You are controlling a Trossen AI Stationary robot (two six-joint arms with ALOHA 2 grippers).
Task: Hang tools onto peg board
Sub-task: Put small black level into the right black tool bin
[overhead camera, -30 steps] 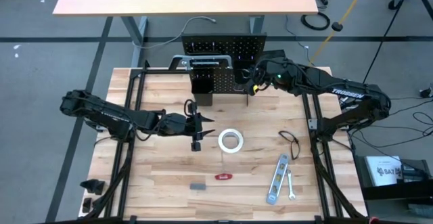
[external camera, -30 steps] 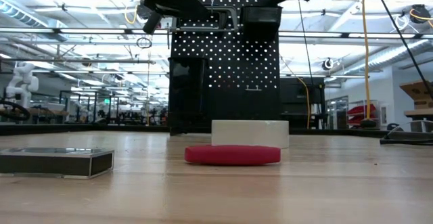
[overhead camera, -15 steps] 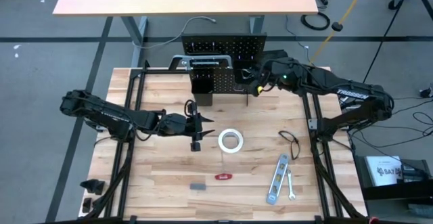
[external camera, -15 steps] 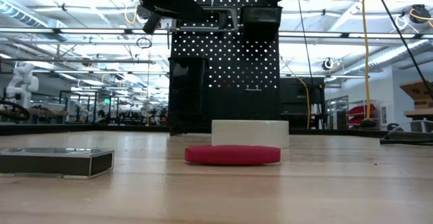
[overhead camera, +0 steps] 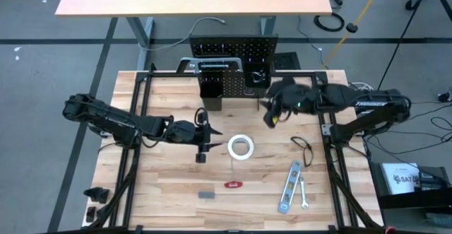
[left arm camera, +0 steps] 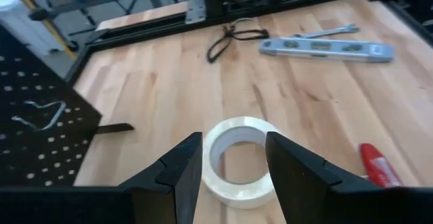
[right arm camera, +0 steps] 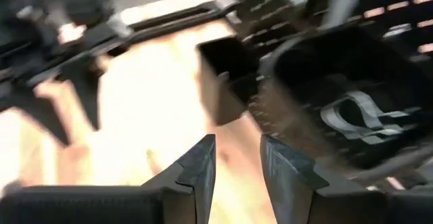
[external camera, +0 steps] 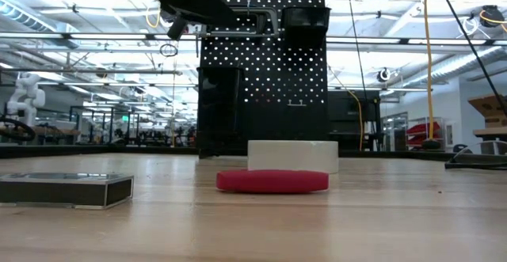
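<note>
Peg board (overhead camera: pixel 233 50): stands upright at 12 o'clock on the table's far edge, its perforated face turned toward the arms so hooks and bins can be reached from the front.

Bins on the board (overhead camera: pixel 212 85): two dark boxes hang low on the panel; the one nearer the right arm holds a pale curved item, seen in the right wrist view (right arm camera: pixel 352 116), which I cannot identify.

Hacksaw: lies across the panel's top, apparently already hung.

Tape roll (overhead camera: pixel 240 147): flat at the table's centre, hole up, so a finger could drop inside the ring.

Left gripper (overhead camera: pixel 205 136): at 9 o'clock of the tape roll, just beside it, well above the wood. In its wrist view the fingers (left arm camera: pixel 179 176) stand apart and empty, framing the roll (left arm camera: pixel 240 160); probably lined up for the next pick.

Right gripper (overhead camera: pixel 272 114): at about 1 o'clock from the roll, near the board's front. Its fingers (right arm camera: pixel 196 163) are parted with nothing between them; judged free for another tool.

Black cord (overhead camera: pixel 304 149): at 3 o'clock of the roll, by the right frame post, loosely looped.

Level (overhead camera: pixel 288 186) and wrench (overhead camera: pixel 302 191): side by side at 5 o'clock, within the right arm's reach.

Red-handled tool (overhead camera: pixel 232 184): at 6 o'clock, lying flat.

Small grey block (overhead camera: pixel 205 194): at 7 o'clock, apart from the rest.

Progress: most tools are on the table, not yet hung.
</note>
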